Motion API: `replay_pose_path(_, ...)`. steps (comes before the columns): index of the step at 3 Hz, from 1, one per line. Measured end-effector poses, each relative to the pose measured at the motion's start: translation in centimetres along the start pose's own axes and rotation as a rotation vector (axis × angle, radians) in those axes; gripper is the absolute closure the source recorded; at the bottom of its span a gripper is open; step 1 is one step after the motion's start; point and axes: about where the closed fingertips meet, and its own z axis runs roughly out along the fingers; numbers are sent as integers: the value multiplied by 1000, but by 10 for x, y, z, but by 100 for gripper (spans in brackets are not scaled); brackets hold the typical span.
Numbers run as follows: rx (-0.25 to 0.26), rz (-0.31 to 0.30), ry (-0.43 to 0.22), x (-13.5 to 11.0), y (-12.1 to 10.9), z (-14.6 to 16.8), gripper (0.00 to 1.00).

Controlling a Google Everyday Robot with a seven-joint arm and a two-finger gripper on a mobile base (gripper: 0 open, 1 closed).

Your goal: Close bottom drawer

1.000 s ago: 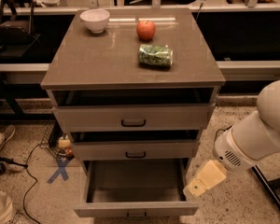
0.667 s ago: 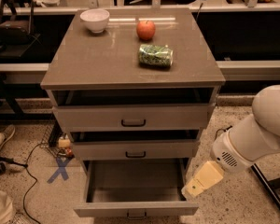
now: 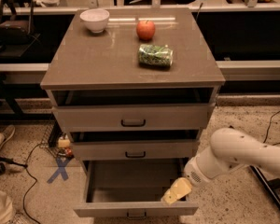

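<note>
End effector (image 3: 177, 190) sits over near-right inside corner of pulled-out bottom drawer (image 3: 129, 183); its grip state: can't tell.

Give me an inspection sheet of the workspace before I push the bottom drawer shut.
Surface: cabinet top carries three loose items.
Job's things: bottom drawer pulled far out; top drawer and middle drawer look slightly out.
Clutter: white bowl, red apple and green can lying on its side, all on the cabinet top.
Grippers: gripper low at the bottom drawer's right front corner, just inside its front; white arm reaches in from the right.
Cables: left floor cable; right floor cable.
Surroundings: blue X mark on the floor left of the cabinet; shoe at the left edge.
</note>
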Motion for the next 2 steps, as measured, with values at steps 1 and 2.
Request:
replay_pose_path(1, -71, 34, -37, -4, -16, 75, 0)
replay_pose_path(2, -117, 62, -21, 10, -12, 100, 0)
